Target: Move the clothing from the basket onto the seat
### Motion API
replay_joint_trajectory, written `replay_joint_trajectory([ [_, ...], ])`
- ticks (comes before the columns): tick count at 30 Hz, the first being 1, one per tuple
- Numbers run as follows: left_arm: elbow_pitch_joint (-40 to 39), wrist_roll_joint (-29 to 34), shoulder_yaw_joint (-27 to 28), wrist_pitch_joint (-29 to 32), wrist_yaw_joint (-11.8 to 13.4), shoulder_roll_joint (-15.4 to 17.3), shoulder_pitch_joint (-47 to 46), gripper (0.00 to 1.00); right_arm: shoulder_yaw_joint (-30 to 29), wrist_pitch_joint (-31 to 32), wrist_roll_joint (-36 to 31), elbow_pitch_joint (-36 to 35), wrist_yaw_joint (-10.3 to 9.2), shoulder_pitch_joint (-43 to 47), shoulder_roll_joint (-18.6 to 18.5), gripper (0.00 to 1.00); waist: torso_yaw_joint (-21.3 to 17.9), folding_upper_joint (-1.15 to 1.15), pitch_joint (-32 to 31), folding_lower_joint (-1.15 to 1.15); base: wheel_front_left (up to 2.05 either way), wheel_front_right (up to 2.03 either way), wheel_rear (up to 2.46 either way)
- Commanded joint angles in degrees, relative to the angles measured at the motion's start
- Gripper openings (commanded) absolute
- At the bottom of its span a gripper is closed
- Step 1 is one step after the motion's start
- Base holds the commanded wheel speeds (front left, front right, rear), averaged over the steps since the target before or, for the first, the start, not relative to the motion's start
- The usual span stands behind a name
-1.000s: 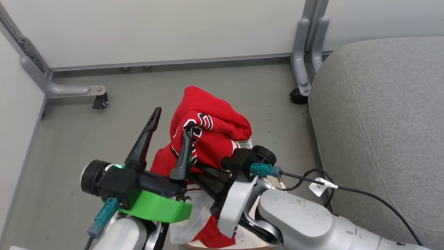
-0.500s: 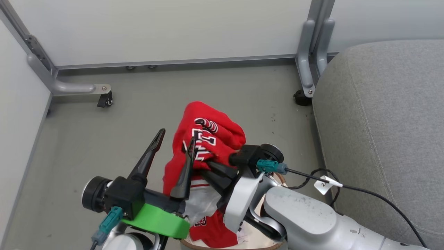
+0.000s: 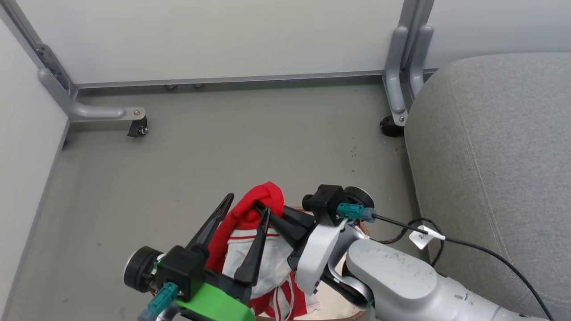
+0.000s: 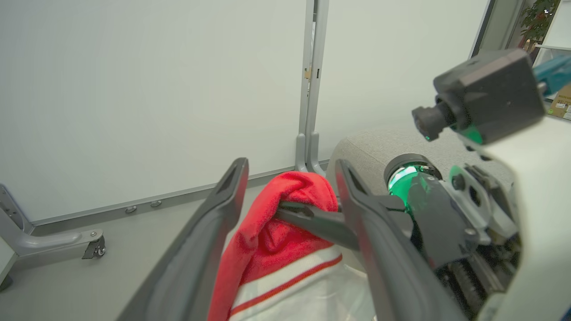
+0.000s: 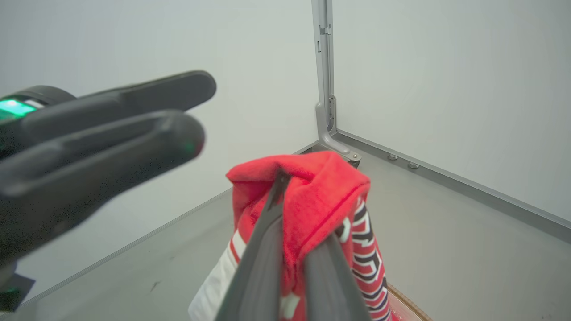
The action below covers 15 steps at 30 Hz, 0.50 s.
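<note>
The right gripper [image 3: 258,207] has stayed nearly in place, its jaws narrow on a red fold of the clothing [image 3: 272,196]; the garment now hangs over the basket [image 3: 352,315], so the carry to the seat [image 3: 490,156] remains, I think; the left gripper [image 3: 248,203] stands wide around it, holding nothing.

White partition panels [image 3: 223,40], grey castered frame [image 3: 96,111], scuffed grey floor [image 3: 250,142].

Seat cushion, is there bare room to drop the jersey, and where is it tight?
The seat shows a bare top, from its edge by the partition foot rightward. The floor between partition and clothing is open. Crowded: over the basket, where the open left gripper and right gripper meet at the clothing.
</note>
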Motion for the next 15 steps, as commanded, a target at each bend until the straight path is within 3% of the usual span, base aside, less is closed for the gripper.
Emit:
replay_joint_trajectory([
  [1,0.07,-0.15,-0.24,0.24,-0.27,0.75,0.86,1.0,-0.47,-0.28,-0.35,0.19,0.0,0.34,-0.41,0.0,0.13,0.0,0.14,0.0,0.0,0.0,0.0],
  [15,2.07,0.62,-4.27,3.18,-2.92,2.91,1.63,1.0,-5.34,-0.28,-2.53,0.67,0.0,1.15,-1.38,0.0,0.74,0.0,0.83,0.0,0.0,0.0,0.0],
])
